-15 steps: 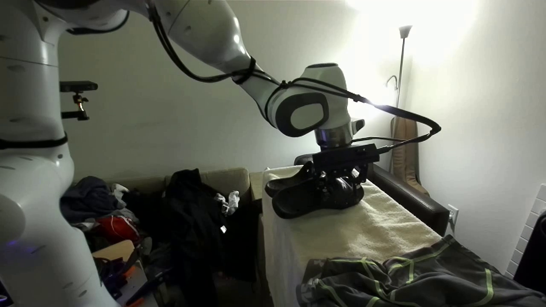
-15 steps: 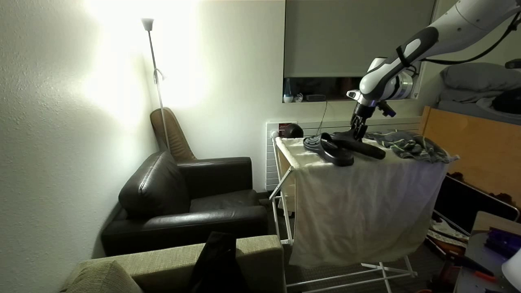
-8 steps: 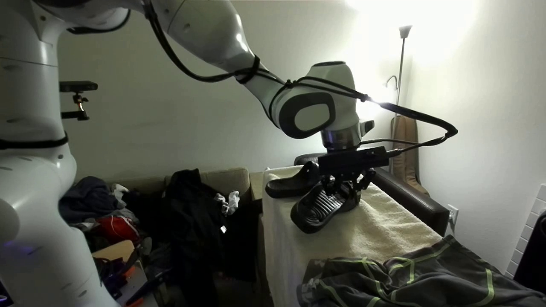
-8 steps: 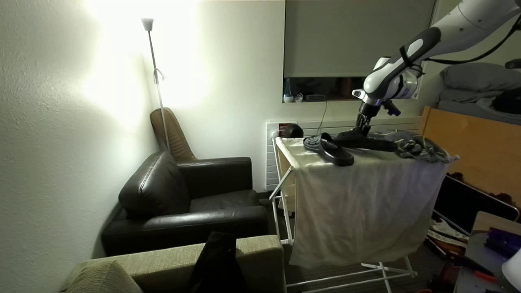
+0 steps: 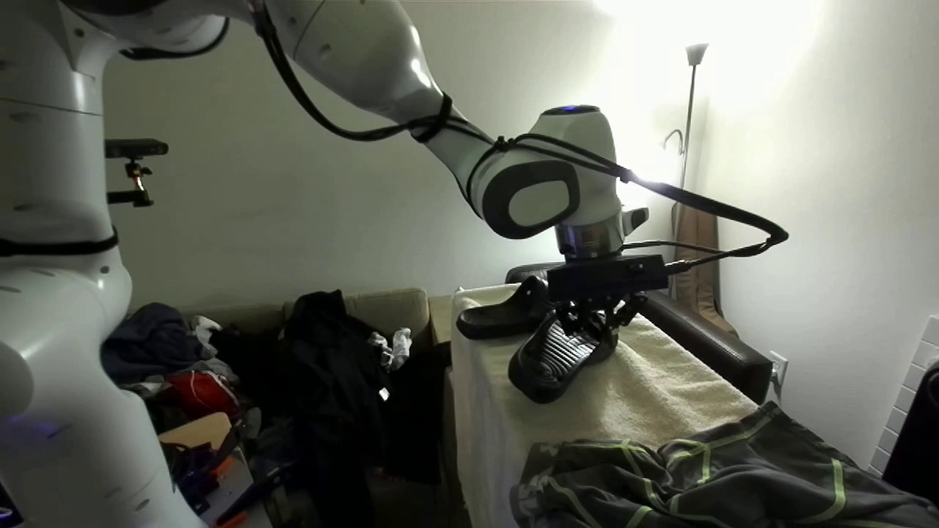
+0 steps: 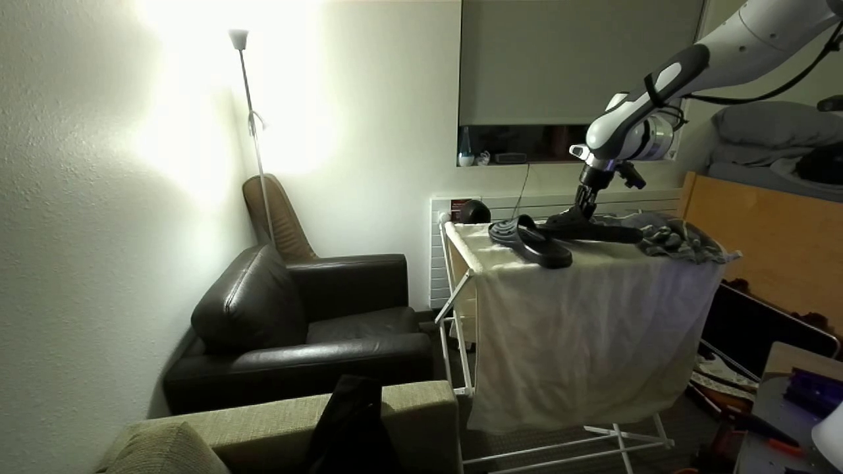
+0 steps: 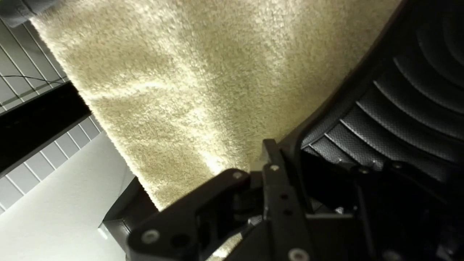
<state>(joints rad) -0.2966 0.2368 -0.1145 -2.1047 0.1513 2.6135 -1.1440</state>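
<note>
Black slide sandal (image 5: pixel 549 365) has turned since a second ago — heel swung away from the matching sandal (image 5: pixel 496 318), near a long edge of the towel-draped drying rack (image 5: pixel 660 389) — clamped in the gripper (image 6: pixel 585 208)

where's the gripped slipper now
In an exterior view, the slipper is right of centre, clamped by the gripper over the cream towel, beside the other slipper.

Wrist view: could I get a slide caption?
Pincer shut on the edge of a ridged black sandal, towel beneath.
</note>
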